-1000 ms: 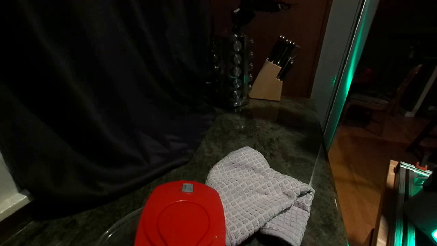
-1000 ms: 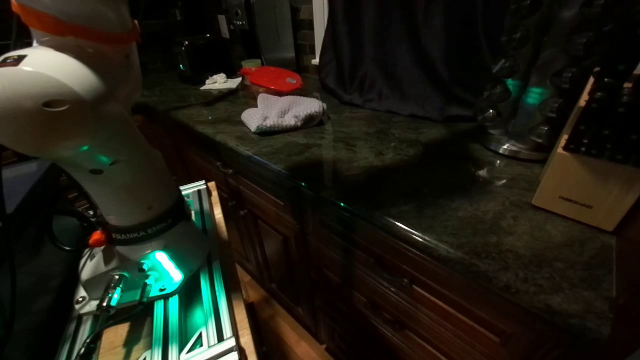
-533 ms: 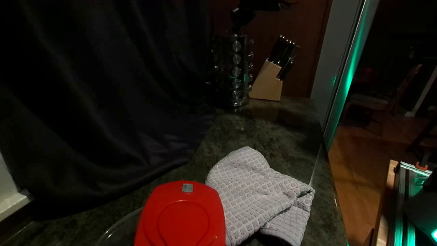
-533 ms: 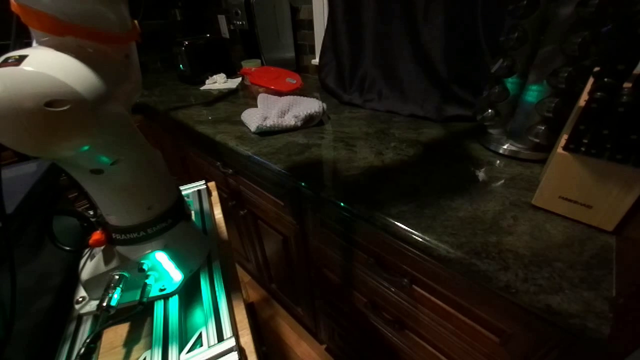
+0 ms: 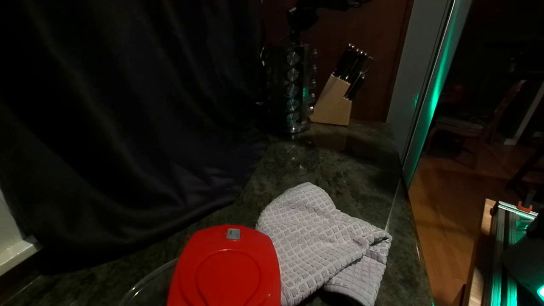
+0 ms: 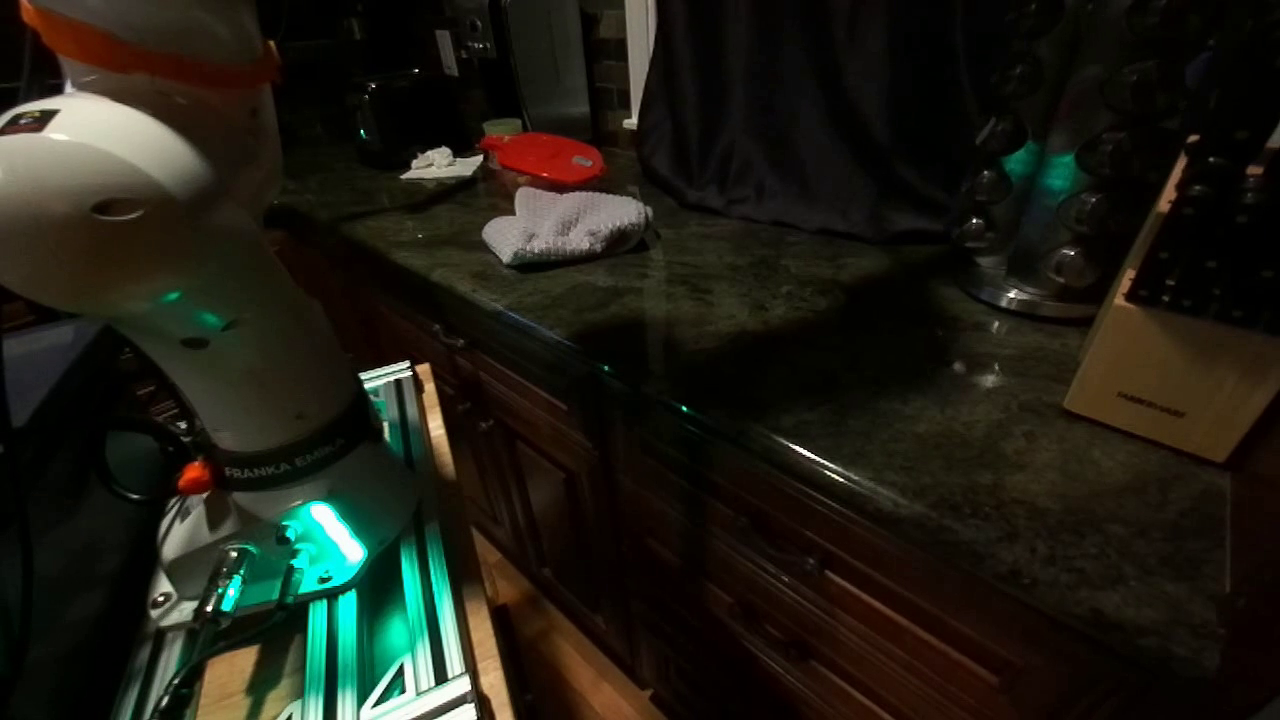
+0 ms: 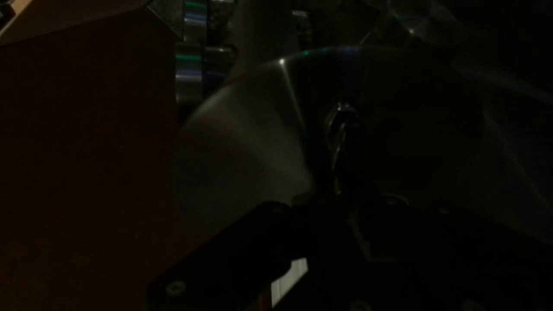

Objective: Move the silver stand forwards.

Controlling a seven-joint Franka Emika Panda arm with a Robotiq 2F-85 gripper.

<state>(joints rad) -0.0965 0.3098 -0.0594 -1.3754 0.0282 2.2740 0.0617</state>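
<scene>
Clasping, it seems in this gloom, the top loop (image 7: 342,113) of the silver stand (image 5: 293,90), hand (image 7: 329,199) nearly closed

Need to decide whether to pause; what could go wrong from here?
The tall silver stand could tip if pulled from its top, where the jaws are. It stands near the knife block, which a sideways swing might knock. The wrist view is too dark to confirm a grip, which might slip.
</scene>
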